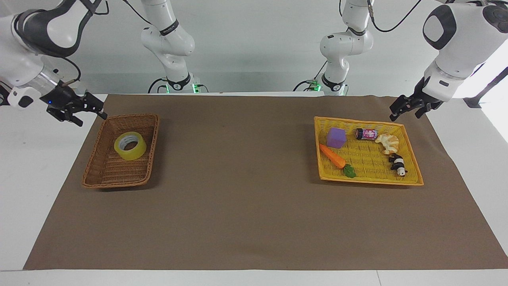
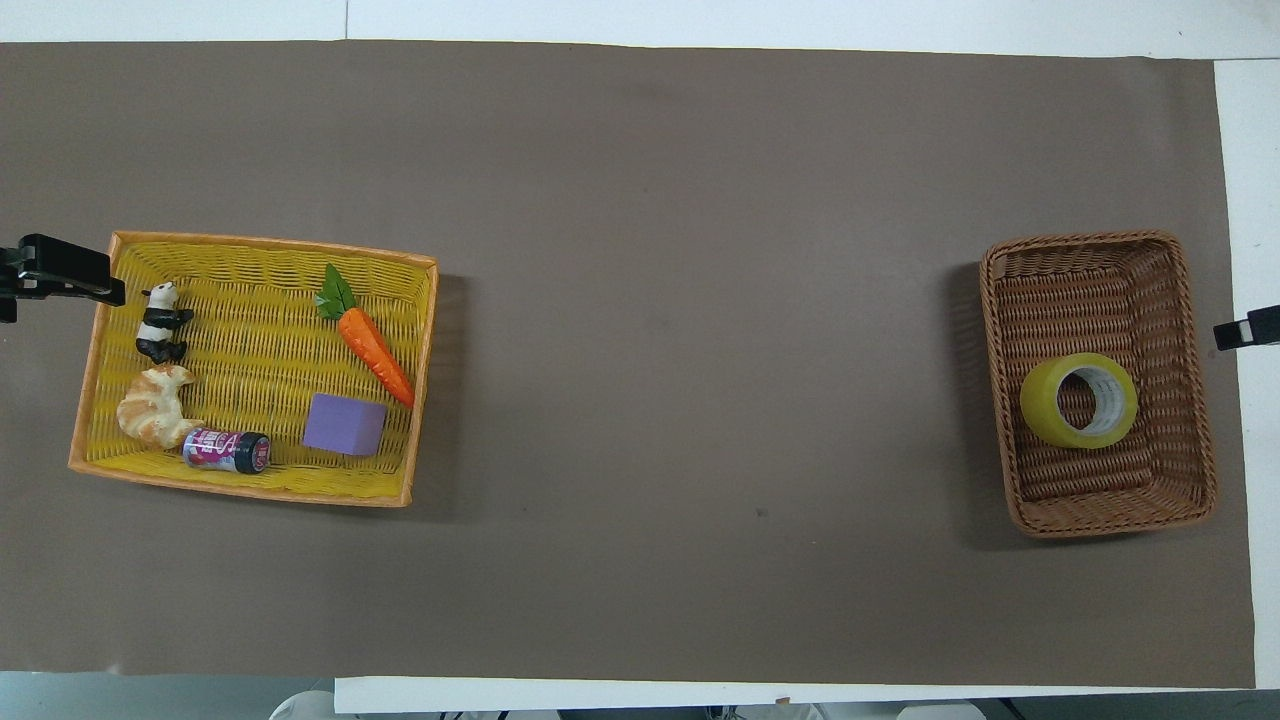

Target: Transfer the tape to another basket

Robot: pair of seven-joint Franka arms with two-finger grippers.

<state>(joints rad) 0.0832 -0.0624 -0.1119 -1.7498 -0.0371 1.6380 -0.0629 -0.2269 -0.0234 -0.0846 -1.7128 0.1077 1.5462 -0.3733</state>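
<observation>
One tape [image 1: 130,145] apart from right end effector [image 1: 88,109]

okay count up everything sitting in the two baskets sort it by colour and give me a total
Yellow: 1, the tape in the brown basket
Purple: 2, the block and the small can
Orange: 1, the carrot
Tan: 1, the croissant
Black and white: 1, the panda
Total: 6, five of them in the yellow basket

2 baskets [image 1: 152,143] [image 1: 367,179] – 1 tape [image 1: 129,145], 5 toys [image 1: 336,138] – 2 grippers [image 1: 89,111] [image 1: 405,108].
</observation>
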